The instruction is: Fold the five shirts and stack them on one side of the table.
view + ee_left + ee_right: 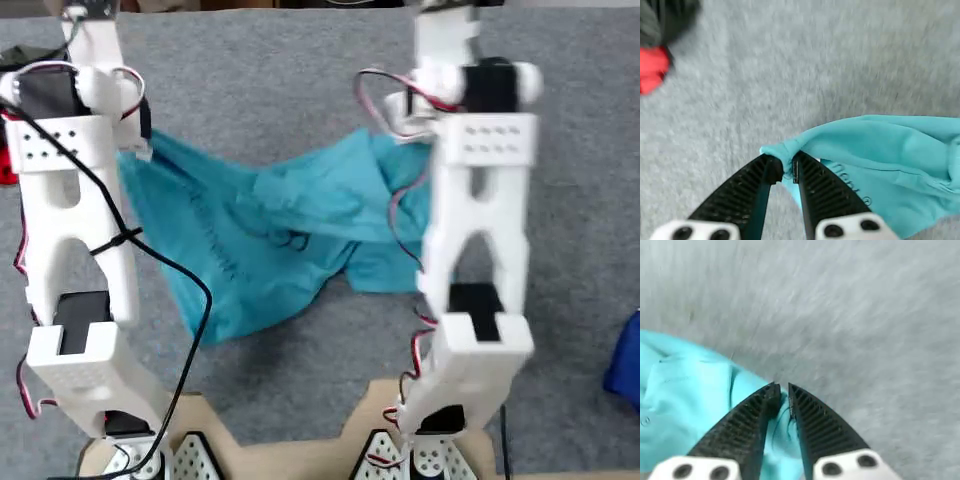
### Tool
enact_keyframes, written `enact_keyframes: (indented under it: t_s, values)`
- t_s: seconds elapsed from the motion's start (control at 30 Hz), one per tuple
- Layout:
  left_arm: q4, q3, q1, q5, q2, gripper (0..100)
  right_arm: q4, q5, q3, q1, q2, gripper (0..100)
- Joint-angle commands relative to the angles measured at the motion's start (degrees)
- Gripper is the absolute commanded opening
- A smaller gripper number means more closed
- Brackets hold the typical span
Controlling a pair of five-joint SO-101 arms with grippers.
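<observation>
Surface: grey, felt-like surface (300,60), with a teal shirt (260,230) held up off it between the two arms.
Shirt: loosely crumpled, with folds running across it. Its near part hangs down, and some print shows on the cloth (too small to read).
Left end effector (786,167): clamped on a bunched corner of the shirt. The black ribbed fingers (752,187) are nearly together, with a small knot of teal cloth pinched at their tips.
Right end effector (784,392): at the shirt's opposite far corner. Its fingers are drawn close, with a thin fold of the shirt's edge caught between the tips.
Red thing (652,70): well apart from the shirt, past the corner the left arm grips, with a dark shape (665,17) just beside it.
Blue thing (625,360): well apart from the shirt on the right arm's side (what it is, I cannot tell).
</observation>
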Motion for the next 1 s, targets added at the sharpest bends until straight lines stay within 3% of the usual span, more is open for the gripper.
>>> enact_keyframes:
  t_s: [0.0, 0.2, 0.5, 0.73, 0.97]
  values:
    - [0.4, -8.6, 0.3, -0.3, -0.7, 2, -2.1, -0.5, -5.2, 4.9, -8.8, 0.7]
    - [0.5, -12.1, -0.2, -0.2, -0.8, 2, -2.0, -0.1, -2.9, 8.7, -8.0, 0.7]
    - [0.5, 4.5, 0.4, -0.2, -0.8, 2, -2.9, 4.8, 9.2, 8.7, 9.2, 1.5]
    - [-1.3, 28.3, 6.8, 3.0, -0.7, 2, 0.7, 5.2, 9.2, 8.4, 17.0, 26.3]
    - [-9.4, 36.6, 7.8, 8.1, -0.6, 2, 2.5, 5.8, 8.3, 8.0, 16.8, 27.7]
